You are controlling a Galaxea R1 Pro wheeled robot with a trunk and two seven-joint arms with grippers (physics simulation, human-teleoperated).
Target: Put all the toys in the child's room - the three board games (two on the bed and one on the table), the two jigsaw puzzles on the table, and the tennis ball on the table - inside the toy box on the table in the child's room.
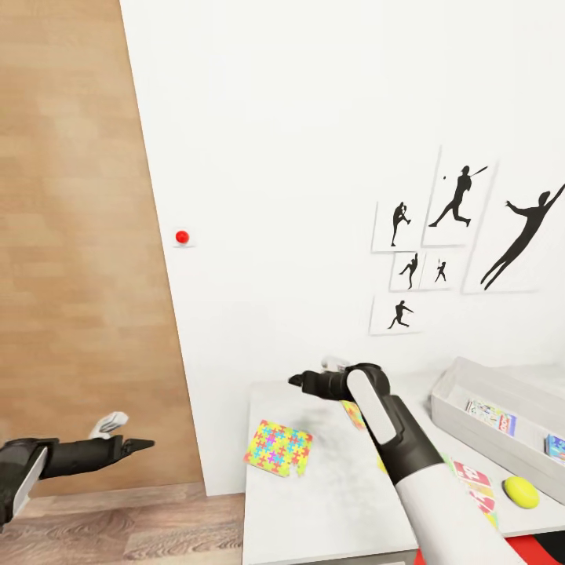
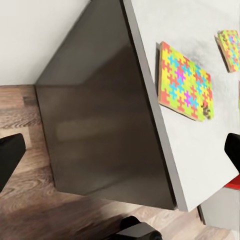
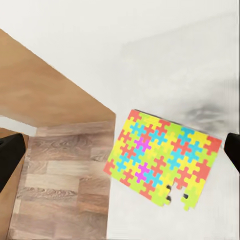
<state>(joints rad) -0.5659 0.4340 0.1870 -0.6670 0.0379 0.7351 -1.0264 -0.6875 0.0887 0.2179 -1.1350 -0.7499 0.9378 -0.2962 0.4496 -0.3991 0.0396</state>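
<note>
The bench [image 1: 329,502] is a pale grey surface occupying the 5 o'clock portion of the head view, set against a white wall [image 1: 314,157] that carries black silhouette prints [image 1: 459,196] of athletes and a small red dot [image 1: 182,236].

A jigsaw puzzle [image 1: 278,448] lies flat near the bench's left edge, at 6 o'clock in the head view. It is almost square, only slightly tilted, so that its edges run roughly level and upright. One edge has a notch where pieces are missing, visible in the right wrist view [image 3: 162,159] and the left wrist view [image 2: 184,81]. A second jigsaw puzzle [image 1: 353,413] lies farther back, mostly hidden by the right arm.

The toy box [image 1: 463,388] is a grey tray at 4 o'clock, long axis running from 10 to 4 o'clock; board games [image 1: 490,417] lie inside it. A tennis ball [image 1: 521,491] rests on the bench just in front of the box. Another board game [image 1: 475,485], red and white, lies flat beside the ball, partly covered by the arm.

The right tool [image 1: 302,381] is above the bench, pointing toward 9 o'clock, beyond the first puzzle. Its fingers [image 3: 10,155] are spread wide and hold nothing.

The left tool [image 1: 141,445] is off the bench at 8 o'clock, over the wooden floor [image 1: 118,526], pointing toward 3 o'clock. Its fingers [image 2: 10,155] are also spread wide and empty.
</note>
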